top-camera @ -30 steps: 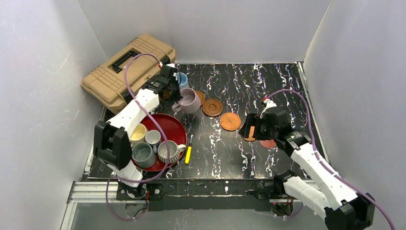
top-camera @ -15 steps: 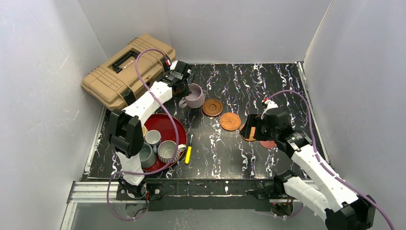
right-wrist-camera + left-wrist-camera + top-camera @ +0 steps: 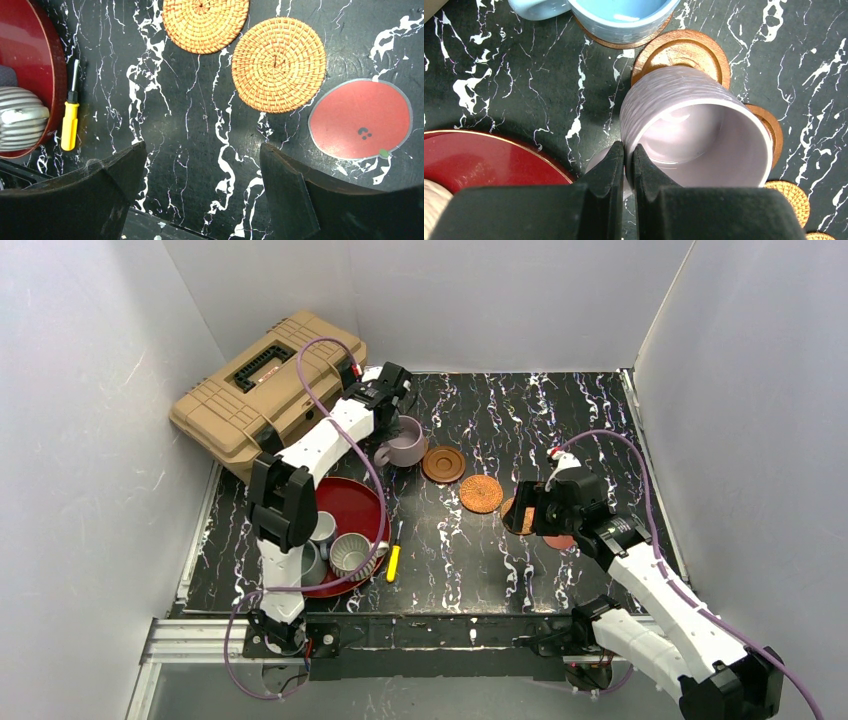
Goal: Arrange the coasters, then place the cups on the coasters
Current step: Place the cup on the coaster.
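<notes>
Left wrist view: your left gripper [image 3: 628,152] pinches the rim of one mauve ceramic mug [image 3: 684,100], tilted over one of three dark brown wooden coasters [image 3: 684,47]. Your right gripper [image 3: 202,170] hangs spread near two orange-brown woven coasters [image 3: 278,64] and one flat red coaster [image 3: 361,119].

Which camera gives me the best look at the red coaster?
Right wrist: the red coaster lies whole and close, beside a woven coaster. The top view shows only a sliver past the right arm; the left wrist view misses it.
</notes>
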Available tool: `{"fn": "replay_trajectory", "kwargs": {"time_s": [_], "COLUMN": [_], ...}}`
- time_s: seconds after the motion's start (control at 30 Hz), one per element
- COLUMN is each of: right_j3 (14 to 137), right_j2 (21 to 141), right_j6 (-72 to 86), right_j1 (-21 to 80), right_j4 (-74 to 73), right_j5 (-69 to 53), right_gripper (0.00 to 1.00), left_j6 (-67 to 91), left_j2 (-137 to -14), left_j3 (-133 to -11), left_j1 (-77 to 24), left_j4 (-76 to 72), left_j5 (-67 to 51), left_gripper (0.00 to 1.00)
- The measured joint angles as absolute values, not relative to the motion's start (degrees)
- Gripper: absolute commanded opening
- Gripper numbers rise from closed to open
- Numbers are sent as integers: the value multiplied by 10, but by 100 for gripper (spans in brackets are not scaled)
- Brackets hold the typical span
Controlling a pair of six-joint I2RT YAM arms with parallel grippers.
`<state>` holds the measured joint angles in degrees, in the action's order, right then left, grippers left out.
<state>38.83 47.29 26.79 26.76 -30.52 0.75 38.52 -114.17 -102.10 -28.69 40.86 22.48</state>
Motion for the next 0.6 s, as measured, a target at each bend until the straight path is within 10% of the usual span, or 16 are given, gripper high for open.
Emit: {"fn": "replay_trajectory", "kwargs": {"time_s": [0.6], "right_j3": [384], "right_j2": [472], "right_j6": [266], "right_j1": [268], "right_j4": [-309], "right_j5": [7], "right_gripper": [92], "left_j6": [324], "left_j2": [-1203], "left_j3": [-1098], "left_j1": [-287], "left_j4": [421], "left_j5": [231], "left_gripper": [0]}}
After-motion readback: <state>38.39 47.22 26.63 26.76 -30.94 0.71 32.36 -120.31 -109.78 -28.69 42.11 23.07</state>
